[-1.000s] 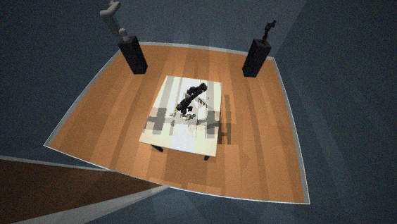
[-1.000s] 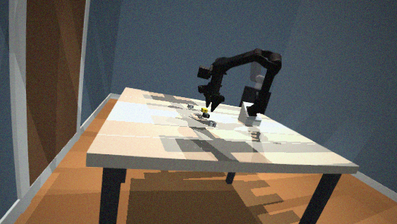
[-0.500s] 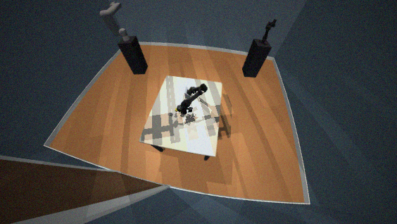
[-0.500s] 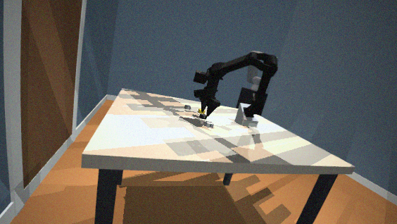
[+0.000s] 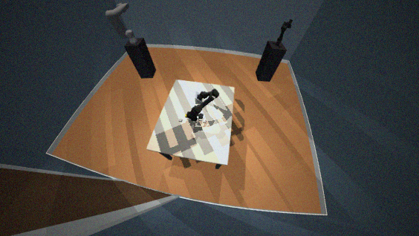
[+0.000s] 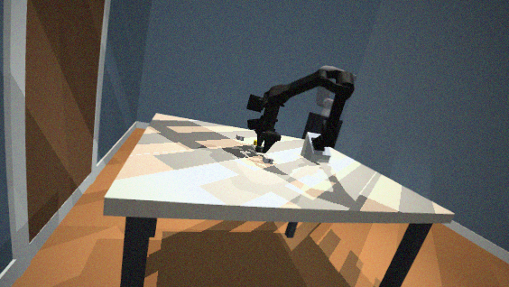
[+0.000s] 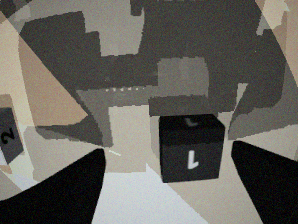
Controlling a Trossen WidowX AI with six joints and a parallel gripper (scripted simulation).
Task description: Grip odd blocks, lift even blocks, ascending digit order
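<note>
My gripper [image 5: 192, 119] [image 6: 262, 150] [image 7: 169, 152] is open, low over the table. A black block with a white 1 [image 7: 191, 162] stands between the fingertips in the wrist view, close to the right finger and well apart from the left one; it does not look gripped. A block with a black 2 [image 7: 9, 136] stands at the left edge of the wrist view; a grey block [image 6: 267, 160] shows near the gripper in the exterior view. A yellow block [image 6: 255, 143] is beside the gripper, its digit unreadable. Another grey block [image 5: 180, 120] [image 6: 239, 137] stands farther off, its digit unreadable.
The white table [image 5: 219, 157] [image 6: 180, 189] carries the arm on a pale base [image 6: 311, 151]. Patchy shadows cross its top. Two dark pedestals [image 5: 141, 57] [image 5: 271, 61] stand on the floor beyond the table.
</note>
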